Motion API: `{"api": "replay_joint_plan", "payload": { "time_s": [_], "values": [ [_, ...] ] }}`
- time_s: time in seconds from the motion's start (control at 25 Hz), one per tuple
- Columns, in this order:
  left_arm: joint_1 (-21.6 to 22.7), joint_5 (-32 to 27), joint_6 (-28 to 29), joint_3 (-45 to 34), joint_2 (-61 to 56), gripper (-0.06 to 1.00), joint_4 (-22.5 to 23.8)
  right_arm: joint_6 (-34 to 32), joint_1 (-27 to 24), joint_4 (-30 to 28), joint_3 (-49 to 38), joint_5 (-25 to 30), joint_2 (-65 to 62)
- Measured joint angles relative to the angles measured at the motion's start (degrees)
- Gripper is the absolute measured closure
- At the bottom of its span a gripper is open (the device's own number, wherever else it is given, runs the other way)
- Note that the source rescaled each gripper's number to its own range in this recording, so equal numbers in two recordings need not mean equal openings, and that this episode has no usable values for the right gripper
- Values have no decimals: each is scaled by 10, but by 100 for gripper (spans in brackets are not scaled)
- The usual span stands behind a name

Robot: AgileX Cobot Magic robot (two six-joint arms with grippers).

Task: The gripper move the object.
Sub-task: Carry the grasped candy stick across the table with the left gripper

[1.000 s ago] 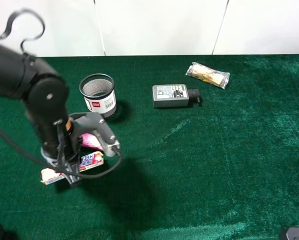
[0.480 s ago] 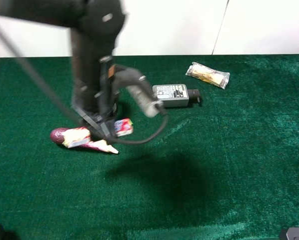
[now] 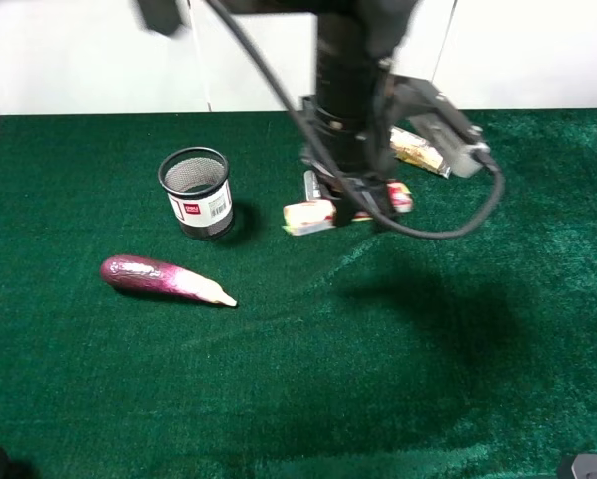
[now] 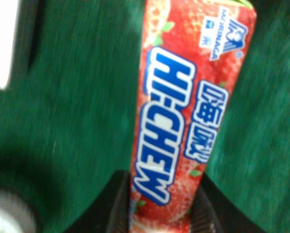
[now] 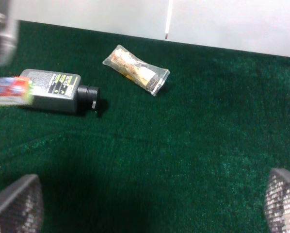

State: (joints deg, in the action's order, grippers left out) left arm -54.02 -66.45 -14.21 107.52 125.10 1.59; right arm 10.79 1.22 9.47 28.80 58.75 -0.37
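The object is a slim Hi-Chew candy roll (image 3: 308, 215) with a cream end and red and blue print. My left gripper (image 3: 358, 208) is shut on its middle and holds it level above the green cloth, just in front of the grey bottle, having reached across the middle. In the left wrist view the roll (image 4: 184, 121) runs out from between the two black fingers (image 4: 117, 206). One end of the roll (image 5: 9, 91) shows in the right wrist view. My right gripper (image 5: 147, 208) is open and empty, low at the front right, far from the roll.
A grey bottle lies partly hidden behind the left arm. A clear-wrapped tan snack packet (image 3: 420, 152) lies at the back right. A black mesh cup (image 3: 195, 190) stands at the back left. A purple eggplant (image 3: 159, 277) lies in front of it.
My left arm has carried the candy roll from the front left, past the eggplant, to the right and back, up to the bottle. The eggplant now lies uncovered.
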Motion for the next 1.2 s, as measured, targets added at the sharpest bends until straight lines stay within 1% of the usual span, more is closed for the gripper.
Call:
{"api": "replay_joint_plan", "payload": {
  "time_s": [0.2, 0.32, 0.6, 0.8, 1.2],
  "values": [
    [-12, 0, -8, 95, 83, 94, -16, -1, 0, 0, 0, 0, 0],
    [-14, 0, -9, 139, 126, 94, -27, -1, 0, 0, 0, 0, 0],
    [-21, 0, -14, 215, 205, 94, -22, -1, 0, 0, 0, 0, 0],
    [-29, 0, -17, 226, 227, 94, -2, -1, 0, 0, 0, 0, 0],
    [-30, 0, -17, 226, 247, 94, 2, -1, 0, 0, 0, 0, 0]
  ]
}}
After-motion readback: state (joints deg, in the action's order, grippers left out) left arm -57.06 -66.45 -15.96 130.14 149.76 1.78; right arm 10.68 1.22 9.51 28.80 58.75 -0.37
